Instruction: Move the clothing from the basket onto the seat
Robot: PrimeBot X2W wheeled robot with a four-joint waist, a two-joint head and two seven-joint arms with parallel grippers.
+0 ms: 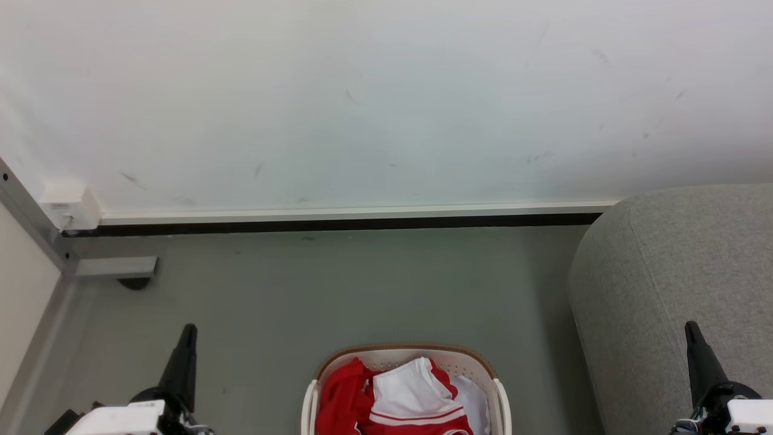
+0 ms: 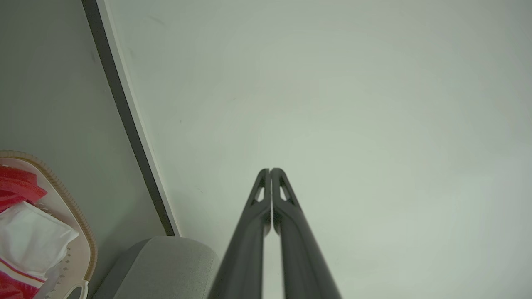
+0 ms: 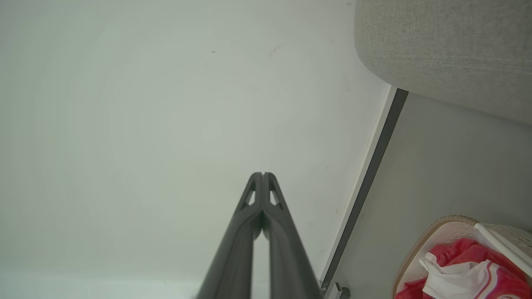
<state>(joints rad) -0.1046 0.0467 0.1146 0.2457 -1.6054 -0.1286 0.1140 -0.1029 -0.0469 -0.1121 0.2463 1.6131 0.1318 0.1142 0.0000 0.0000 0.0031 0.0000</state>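
Grey floor (image 1: 272, 302) meets a scuffed white wall (image 1: 362, 90). The crumpled red, white-trimmed jersey (image 1: 344, 399) lies in the cream basket (image 1: 410, 350) near the grey seat (image 1: 664, 272). My left gripper (image 1: 189, 331) and right gripper (image 1: 691, 329) are closed, empty.

I see the basket (image 1: 502, 402) as smooth cream plastic, perforated, its rim edged in a brown weave. The clothing (image 1: 341, 399) is soft red cloth. The seat (image 1: 652, 290) is coarse grey woven fabric, the floor (image 1: 338, 290) smooth and matt.

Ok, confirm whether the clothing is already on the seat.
No, the clothing lies bunched inside the basket, which stands beside the seat.
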